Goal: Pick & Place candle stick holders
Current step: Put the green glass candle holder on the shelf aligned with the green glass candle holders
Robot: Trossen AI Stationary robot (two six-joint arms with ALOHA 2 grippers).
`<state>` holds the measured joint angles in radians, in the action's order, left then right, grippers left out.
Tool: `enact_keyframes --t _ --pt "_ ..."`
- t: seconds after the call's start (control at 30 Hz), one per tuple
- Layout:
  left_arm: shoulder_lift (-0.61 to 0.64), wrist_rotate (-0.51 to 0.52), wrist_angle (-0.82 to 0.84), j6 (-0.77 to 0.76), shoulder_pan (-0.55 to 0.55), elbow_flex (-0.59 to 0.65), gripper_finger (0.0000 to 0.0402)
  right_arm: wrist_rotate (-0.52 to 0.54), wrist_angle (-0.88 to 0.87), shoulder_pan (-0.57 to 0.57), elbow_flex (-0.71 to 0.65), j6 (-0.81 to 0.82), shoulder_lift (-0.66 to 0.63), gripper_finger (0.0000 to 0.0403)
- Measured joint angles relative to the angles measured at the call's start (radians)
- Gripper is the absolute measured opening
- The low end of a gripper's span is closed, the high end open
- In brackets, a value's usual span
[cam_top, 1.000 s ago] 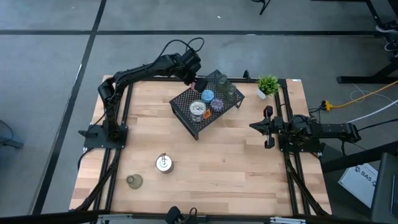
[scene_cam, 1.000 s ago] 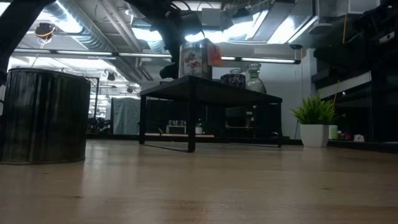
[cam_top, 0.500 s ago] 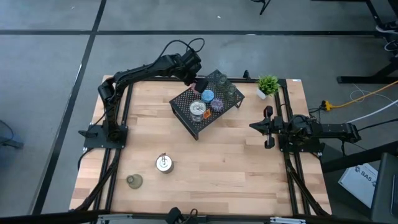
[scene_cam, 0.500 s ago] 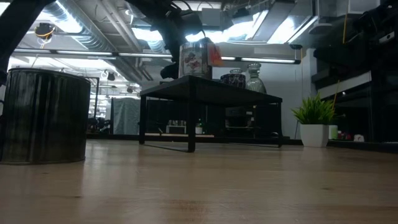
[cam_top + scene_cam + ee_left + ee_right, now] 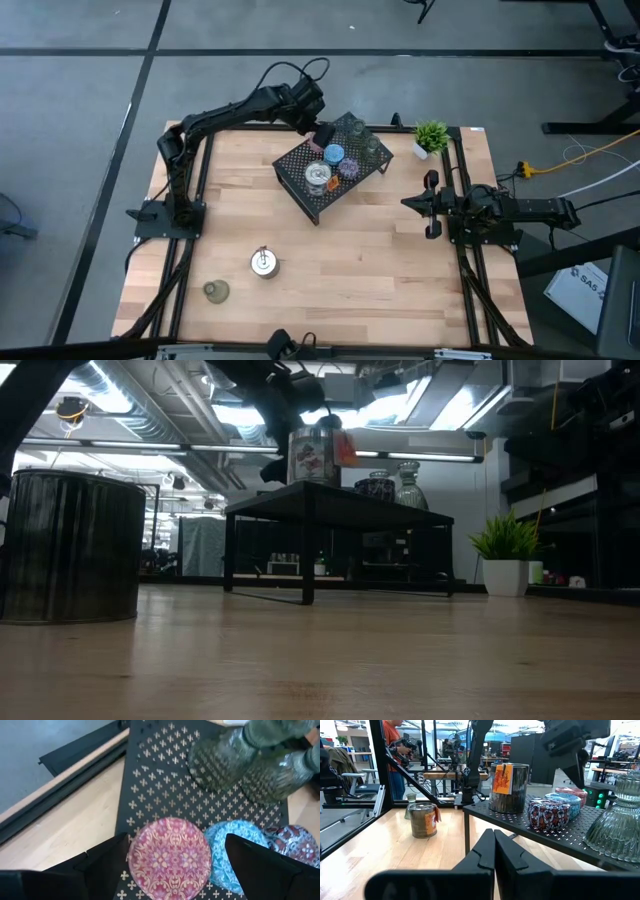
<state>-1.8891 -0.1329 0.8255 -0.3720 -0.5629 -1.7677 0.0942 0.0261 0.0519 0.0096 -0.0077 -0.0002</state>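
A black wire-mesh rack [image 5: 330, 168] holds a silver holder [image 5: 317, 176], a blue cup [image 5: 334, 153], a purple cup [image 5: 349, 167], a pink cup [image 5: 170, 857] and two green glass holders [image 5: 362, 137]. My left gripper [image 5: 176, 844] hovers open over the rack's far corner. Its fingers stand on either side of the pink cup, which rests on the mesh. A silver tin holder and an olive-green holder [image 5: 215, 291] stand on the table near the front left. My right gripper [image 5: 412, 203] waits shut at the right side.
A small green potted plant [image 5: 431, 135] stands at the far right corner. In the low view a dark holder [image 5: 70, 545] stands close at the left. A person [image 5: 395, 750] shows in the room beyond the table.
My left gripper has risen a little over the rack's far corner. The pink cup stays on the mesh.
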Motion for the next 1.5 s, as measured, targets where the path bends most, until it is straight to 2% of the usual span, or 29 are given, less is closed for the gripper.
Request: enact_keyframes --t 0.33,0.73,1.1,1.5 --pt "0.0 0.001 0.084 0.037 -0.03 -0.047 0.0301 0.0 0.0 0.0 0.0 0.0 0.0 0.0" --pt "0.04 0.067 0.2 0.106 -0.044 -0.062 0.0252 0.0 0.0 0.0 0.0 0.0 0.0 0.0" --pt "0.132 0.088 0.253 0.114 -0.044 0.014 0.0185 0.0 0.0 0.0 0.0 0.0 0.0 0.0" --pt "0.274 0.09 0.265 0.092 -0.007 0.228 0.0137 0.0 0.0 0.0 0.0 0.0 0.0 0.0"
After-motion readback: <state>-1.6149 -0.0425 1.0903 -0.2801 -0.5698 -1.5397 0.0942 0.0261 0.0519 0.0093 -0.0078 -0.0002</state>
